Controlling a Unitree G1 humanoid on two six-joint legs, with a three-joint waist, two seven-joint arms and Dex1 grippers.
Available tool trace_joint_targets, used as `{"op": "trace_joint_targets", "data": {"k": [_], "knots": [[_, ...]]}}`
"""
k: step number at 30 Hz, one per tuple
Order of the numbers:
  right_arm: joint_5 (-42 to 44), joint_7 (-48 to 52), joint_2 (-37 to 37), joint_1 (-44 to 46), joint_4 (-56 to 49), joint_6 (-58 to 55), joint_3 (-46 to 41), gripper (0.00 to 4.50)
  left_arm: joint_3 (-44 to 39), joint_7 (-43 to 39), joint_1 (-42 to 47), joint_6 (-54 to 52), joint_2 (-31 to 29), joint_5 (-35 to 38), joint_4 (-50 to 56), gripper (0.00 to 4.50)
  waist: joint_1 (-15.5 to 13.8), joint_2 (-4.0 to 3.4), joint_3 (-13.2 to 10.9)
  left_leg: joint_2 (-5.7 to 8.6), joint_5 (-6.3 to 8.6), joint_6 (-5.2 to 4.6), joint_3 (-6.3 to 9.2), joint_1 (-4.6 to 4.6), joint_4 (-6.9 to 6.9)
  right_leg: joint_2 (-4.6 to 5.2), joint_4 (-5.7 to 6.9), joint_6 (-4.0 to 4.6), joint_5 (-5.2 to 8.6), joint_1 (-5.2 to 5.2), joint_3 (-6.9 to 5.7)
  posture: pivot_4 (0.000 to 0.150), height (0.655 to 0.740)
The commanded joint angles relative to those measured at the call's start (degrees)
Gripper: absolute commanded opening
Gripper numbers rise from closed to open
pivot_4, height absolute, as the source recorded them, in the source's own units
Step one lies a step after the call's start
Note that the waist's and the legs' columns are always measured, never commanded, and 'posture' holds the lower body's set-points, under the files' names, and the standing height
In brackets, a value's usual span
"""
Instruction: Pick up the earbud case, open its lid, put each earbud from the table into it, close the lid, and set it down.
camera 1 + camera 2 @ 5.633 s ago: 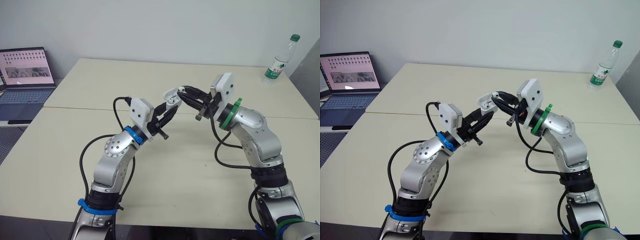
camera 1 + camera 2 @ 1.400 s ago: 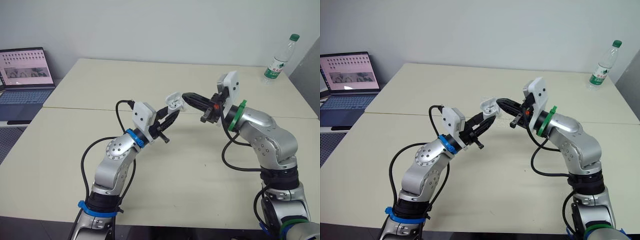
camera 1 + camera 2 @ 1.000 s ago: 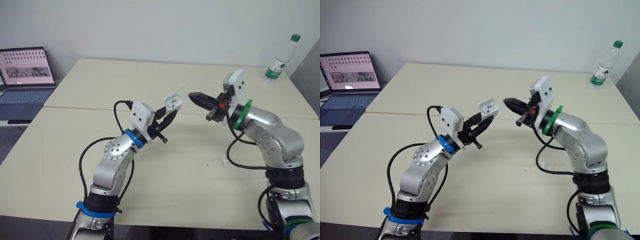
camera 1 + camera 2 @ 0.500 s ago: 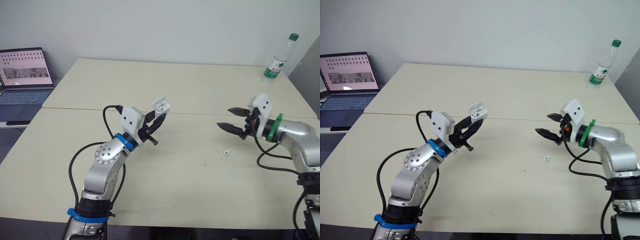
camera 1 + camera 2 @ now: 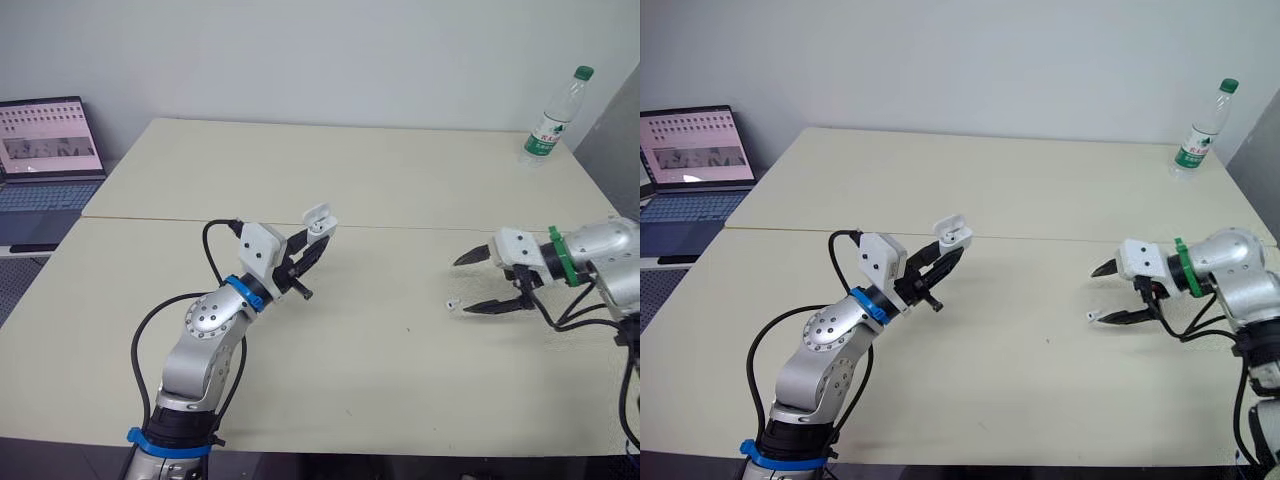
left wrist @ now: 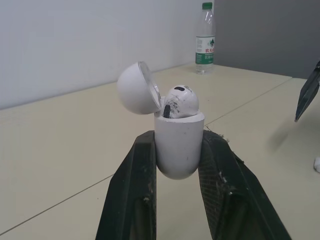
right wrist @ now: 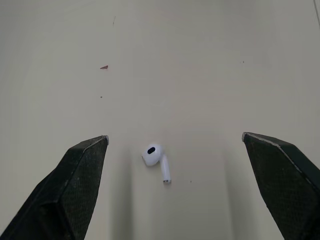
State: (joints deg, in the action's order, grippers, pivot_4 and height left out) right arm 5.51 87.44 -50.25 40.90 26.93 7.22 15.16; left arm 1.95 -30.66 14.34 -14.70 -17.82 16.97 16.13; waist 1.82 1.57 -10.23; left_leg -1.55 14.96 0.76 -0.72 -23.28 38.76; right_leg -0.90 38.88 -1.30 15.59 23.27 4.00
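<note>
My left gripper (image 6: 177, 150) is shut on the white earbud case (image 6: 178, 142), held upright above the table's left middle. The lid (image 6: 137, 95) is swung open, and one earbud (image 6: 179, 102) sits in the case. In the eye views the case (image 5: 318, 219) shows at the tip of that gripper. A second white earbud (image 7: 156, 159) lies on the table (image 5: 400, 380). My right gripper (image 7: 175, 145) hovers open over this earbud (image 5: 452, 304), one finger on each side and apart from it. From the head, the right gripper (image 5: 478, 282) is at the table's right.
A plastic water bottle (image 5: 551, 113) stands at the table's far right corner. An open laptop (image 5: 45, 150) sits on a side surface at the far left. A seam (image 5: 400, 228) runs across the table between two tabletops.
My right gripper has opened, pulled away from the case and swung down to the right over the earbud on the table. The left arm has lowered the case slightly to the left.
</note>
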Motion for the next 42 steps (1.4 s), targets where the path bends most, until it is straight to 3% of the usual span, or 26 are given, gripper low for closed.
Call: {"op": "trace_joint_targets", "data": {"k": [1, 7, 10, 14, 42], "knots": [[-2.85, 3.67, 0.98, 2.69, 5.48, 5.71, 1.73, 4.49, -0.11, 0.18, 0.33, 0.43, -0.04, 0.46, 3.38, 0.78, -0.02, 0.00, 0.00, 0.01, 0.00, 0.00, 0.00, -0.01, 0.00, 0.01, 0.00, 0.00, 0.00, 0.00, 0.00, 0.150, 0.7400], [-6.51, 3.27, 4.55, 5.66, 15.84, 12.45, 3.79, 4.49, -0.25, 0.82, -0.58, -0.09, -0.23, 0.27, 4.77, 0.78, -0.05, 0.00, 0.00, 0.02, 0.00, 0.00, 0.00, 0.01, 0.00, 0.07, 0.01, 0.02, -0.01, -0.03, -0.01, 0.150, 0.7400], [-7.62, 3.53, 5.56, 7.08, 20.03, 15.18, 4.02, 3.97, -0.24, 1.19, -0.94, -0.40, -0.35, -0.04, 5.42, 0.78, -0.05, -0.01, -0.01, 0.02, 0.00, 0.00, 0.00, 0.02, 0.01, 0.08, 0.03, 0.03, -0.02, -0.03, 0.00, 0.150, 0.7400], [-9.05, 3.29, 6.49, 8.25, 23.83, 18.32, 4.23, 2.58, -0.09, 1.75, -1.16, -0.75, -0.32, -0.19, 6.00, 0.78, -0.03, -0.01, -0.01, 0.01, 0.00, 0.00, -0.01, 0.08, 0.00, 0.08, 0.04, 0.03, -0.02, -0.06, 0.00, 0.150, 0.7400], [-8.61, 5.06, 9.67, 9.04, 27.18, 19.56, 4.01, 2.58, 0.14, 2.13, 0.54, -0.81, 0.14, -0.45, 4.55, 0.78, 0.08, -0.01, 0.00, -0.04, 0.00, 0.01, -0.08, 0.27, -0.01, 0.07, 0.09, 0.06, -0.03, -0.18, 0.02, 0.150, 0.7400]]}}
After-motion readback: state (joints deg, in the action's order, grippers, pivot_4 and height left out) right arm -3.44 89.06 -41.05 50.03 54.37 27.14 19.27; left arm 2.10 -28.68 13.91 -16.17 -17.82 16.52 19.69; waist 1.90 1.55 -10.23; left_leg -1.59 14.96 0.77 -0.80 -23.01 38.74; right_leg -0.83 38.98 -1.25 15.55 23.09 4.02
